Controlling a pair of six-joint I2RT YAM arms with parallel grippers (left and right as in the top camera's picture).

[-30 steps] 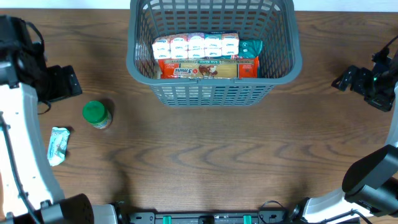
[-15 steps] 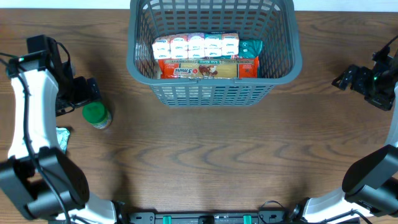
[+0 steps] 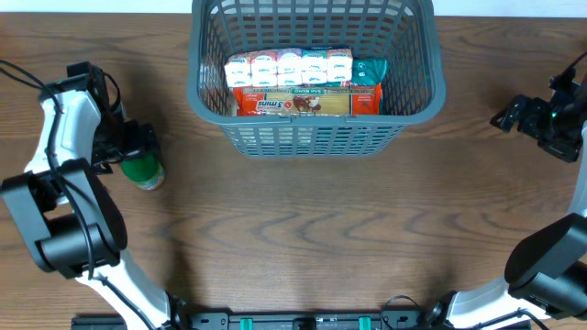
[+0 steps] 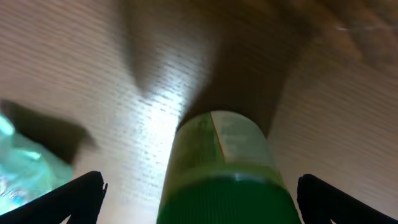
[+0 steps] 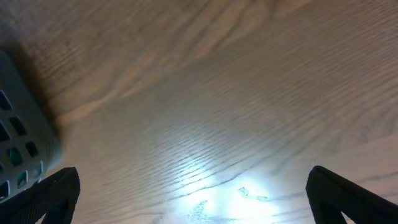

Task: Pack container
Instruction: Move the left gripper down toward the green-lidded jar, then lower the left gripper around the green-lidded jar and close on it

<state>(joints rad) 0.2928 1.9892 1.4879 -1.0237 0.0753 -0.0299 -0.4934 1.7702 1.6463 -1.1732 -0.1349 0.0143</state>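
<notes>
The dark grey lattice container [image 3: 316, 137] stands at the top middle of the table. It holds a row of white cartons [image 3: 289, 67], an orange packet [image 3: 293, 101] and a teal packet [image 3: 370, 71]. A green-lidded jar [image 3: 142, 169] stands left of the container. My left gripper [image 3: 136, 139] is open right above the jar; in the left wrist view the jar [image 4: 222, 168] sits between the two fingers [image 4: 199, 193], untouched. My right gripper [image 3: 514, 115] is open and empty over bare wood at the right; the container's corner [image 5: 18, 149] shows in its wrist view.
A pale teal wrapped packet shows at the left edge of the left wrist view [image 4: 22, 168]; in the overhead view my left arm hides it. The wooden table [image 3: 303, 229] spreads below the container.
My left arm has swung in from the left edge to the jar, and its open gripper now hangs over the jar. The arm now covers the teal packet. The right arm has not moved.
</notes>
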